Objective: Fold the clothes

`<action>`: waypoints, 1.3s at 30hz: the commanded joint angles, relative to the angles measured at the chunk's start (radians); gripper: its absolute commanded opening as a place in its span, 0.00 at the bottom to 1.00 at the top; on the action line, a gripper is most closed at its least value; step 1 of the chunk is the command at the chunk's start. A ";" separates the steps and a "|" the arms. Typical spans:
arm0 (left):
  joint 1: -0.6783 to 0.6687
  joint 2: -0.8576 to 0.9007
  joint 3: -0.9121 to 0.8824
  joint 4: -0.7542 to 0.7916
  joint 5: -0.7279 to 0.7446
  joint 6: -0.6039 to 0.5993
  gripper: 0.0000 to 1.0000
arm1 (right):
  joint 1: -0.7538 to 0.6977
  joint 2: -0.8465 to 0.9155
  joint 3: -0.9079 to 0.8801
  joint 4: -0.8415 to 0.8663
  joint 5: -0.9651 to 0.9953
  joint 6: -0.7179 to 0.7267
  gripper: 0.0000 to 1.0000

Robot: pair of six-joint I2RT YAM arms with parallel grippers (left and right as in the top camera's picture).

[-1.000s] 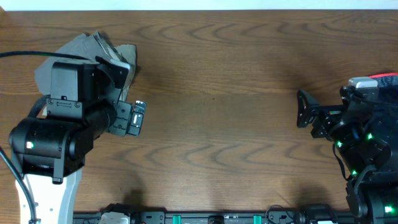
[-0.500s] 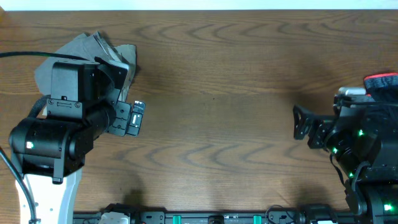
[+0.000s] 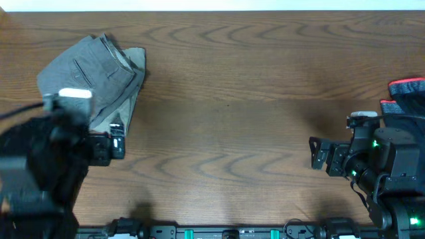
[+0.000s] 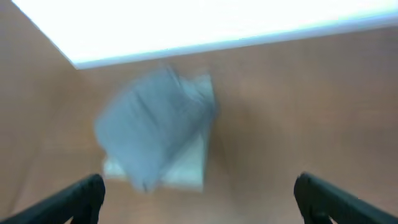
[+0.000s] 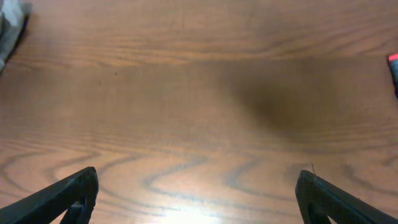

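Note:
The grey shorts [image 3: 93, 70] lie folded into a compact bundle at the far left of the table, pale lining showing along the lower edge. In the blurred left wrist view they [image 4: 155, 127] sit ahead of my open fingers. My left gripper [image 3: 114, 146] is open and empty, just in front of the bundle and apart from it. My right gripper [image 3: 317, 154] is open and empty over bare wood at the right; its fingertips [image 5: 68, 196] frame only table.
A black garment with a red band [image 3: 406, 93] lies at the right table edge, behind my right arm; a red sliver of it shows in the right wrist view [image 5: 393, 59]. The table's far edge meets a white wall [image 3: 212, 5].
My left arm has shifted left and risen, uncovering more of the folded shorts. My right arm has drawn back and toward the front edge.

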 commanded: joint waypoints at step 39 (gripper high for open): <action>0.029 -0.848 -1.470 1.025 0.222 -0.077 0.98 | -0.007 -0.002 0.008 -0.006 0.009 0.000 0.99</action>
